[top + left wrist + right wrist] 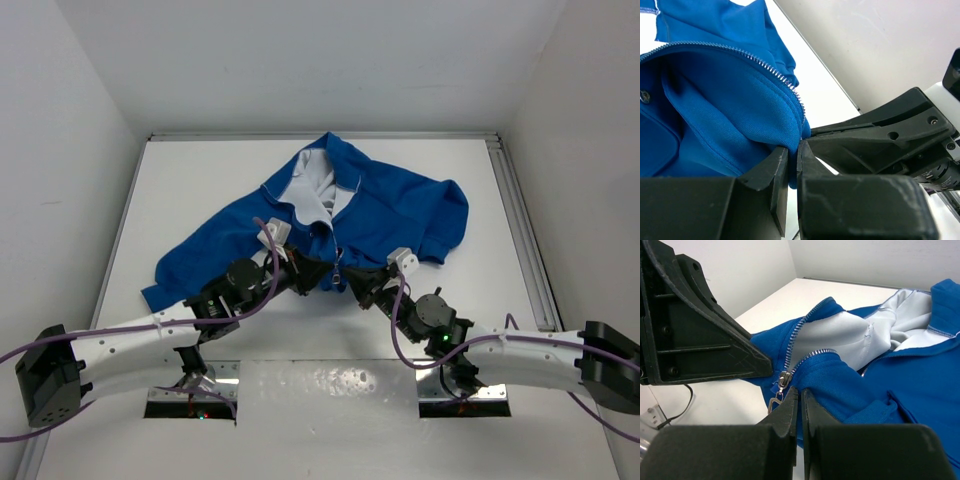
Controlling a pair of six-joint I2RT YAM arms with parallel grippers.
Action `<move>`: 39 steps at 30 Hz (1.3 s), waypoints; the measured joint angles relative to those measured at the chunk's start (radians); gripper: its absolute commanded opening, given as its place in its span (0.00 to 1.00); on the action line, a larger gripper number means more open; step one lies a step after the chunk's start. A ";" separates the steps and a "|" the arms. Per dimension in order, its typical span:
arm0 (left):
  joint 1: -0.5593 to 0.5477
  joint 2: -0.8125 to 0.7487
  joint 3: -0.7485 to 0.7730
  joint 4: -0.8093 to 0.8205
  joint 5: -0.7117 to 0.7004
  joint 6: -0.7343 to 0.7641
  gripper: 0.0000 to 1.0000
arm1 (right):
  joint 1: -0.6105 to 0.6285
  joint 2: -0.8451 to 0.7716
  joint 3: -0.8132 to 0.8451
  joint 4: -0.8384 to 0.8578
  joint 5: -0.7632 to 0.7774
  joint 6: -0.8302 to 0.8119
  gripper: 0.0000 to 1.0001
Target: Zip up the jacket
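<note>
Blue jacket [390,215], white-lined, zipper [805,357] undone, left hand [792,150] and right hand [799,392] apparently clamping it.

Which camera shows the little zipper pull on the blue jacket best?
The right wrist view: the zipper pull is close and sharp. The top external view shows it tiny; the left wrist view shows only zipper teeth.

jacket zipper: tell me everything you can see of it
The zipper is pale silver, metal-looking, on the blue jacket, which lies crumpled with white lining showing. Its slider sits at the bottom hem, pull tab hanging; the tooth rows above spread apart, so unzipped. The right gripper is closed right by the slider; the left gripper pinches the hem beside the teeth.
</note>
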 measured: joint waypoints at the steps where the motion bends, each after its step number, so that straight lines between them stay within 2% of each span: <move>1: 0.000 0.000 0.000 -0.003 0.002 0.000 0.00 | 0.000 0.000 0.000 0.000 0.000 0.000 0.00; 8: 0.000 -0.009 0.000 -0.026 0.012 0.000 0.00 | 0.000 -0.002 0.008 -0.022 -0.004 -0.001 0.00; 21: 0.000 -0.046 0.000 -0.077 0.031 0.004 0.00 | 0.000 -0.064 0.089 -0.212 -0.011 0.030 0.00; 27: 0.000 -0.048 0.000 -0.077 0.077 0.003 0.00 | 0.000 -0.018 0.162 -0.317 0.006 0.050 0.00; 32: 0.001 -0.055 -0.002 -0.088 0.097 -0.002 0.00 | 0.000 0.043 0.204 -0.328 0.007 0.058 0.00; 39: 0.001 -0.131 -0.050 -0.099 0.071 -0.035 0.00 | 0.006 -0.008 0.219 -0.374 0.007 0.061 0.00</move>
